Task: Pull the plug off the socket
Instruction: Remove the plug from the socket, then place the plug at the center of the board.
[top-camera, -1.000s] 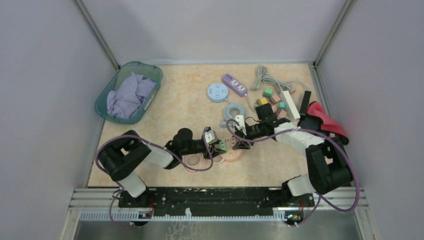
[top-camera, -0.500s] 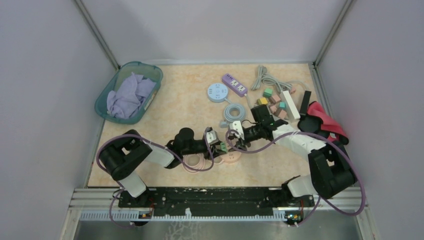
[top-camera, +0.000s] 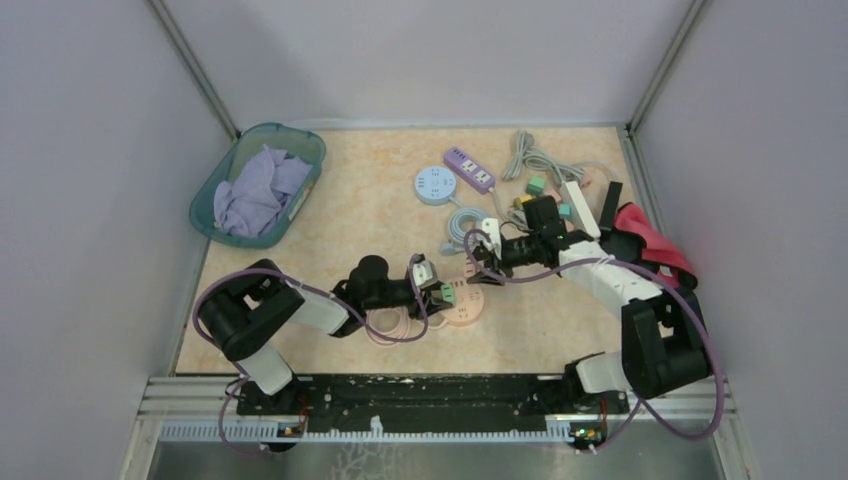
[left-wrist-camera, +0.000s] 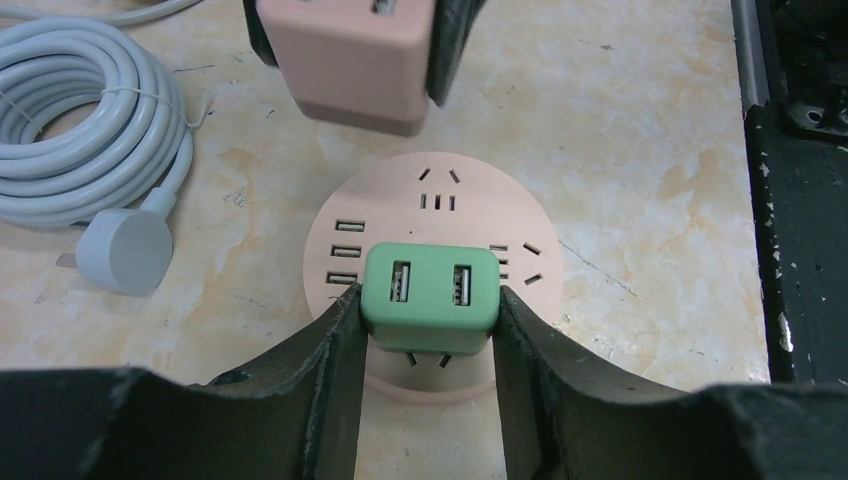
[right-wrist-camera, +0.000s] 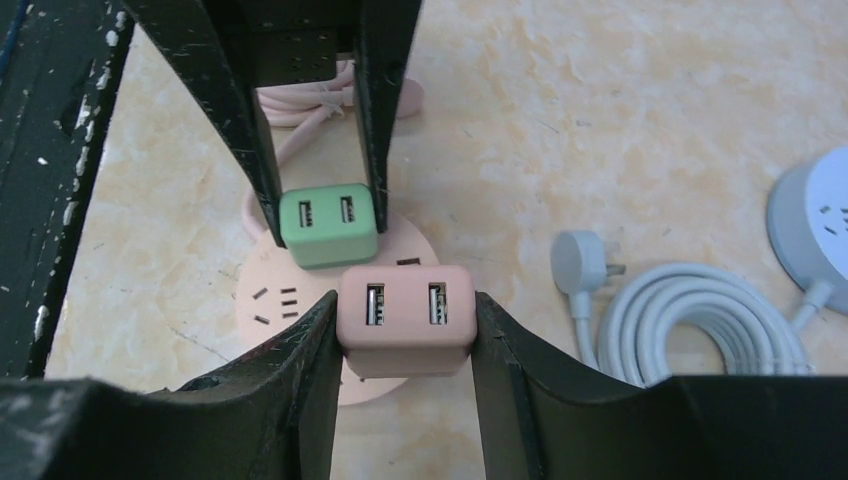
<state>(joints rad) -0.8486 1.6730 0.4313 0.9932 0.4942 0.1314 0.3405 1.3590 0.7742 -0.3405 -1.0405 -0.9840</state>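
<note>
gripping the green usb plug (left-wrist-camera: 430, 285) by its two sides, the left gripper (left-wrist-camera: 427, 305) sits low over the near half of the round pink socket (left-wrist-camera: 430, 195), which lies flat on the table (left-wrist-camera: 640, 120) — the plug looks seated in it, not yet lifted. to do this step well i would pull straight up with no twisting or rocking. the light disc may well rise with the plug, since nothing visible pins it down. just past the socket's far edge, the right gripper (right-wrist-camera: 403, 310) is clamped on a pink usb plug (right-wrist-camera: 405, 345), which appears clear of the socket face. farther back lies a coiled white cable (right-wrist-camera: 690, 310) — the lift should stay clear of it.
</note>
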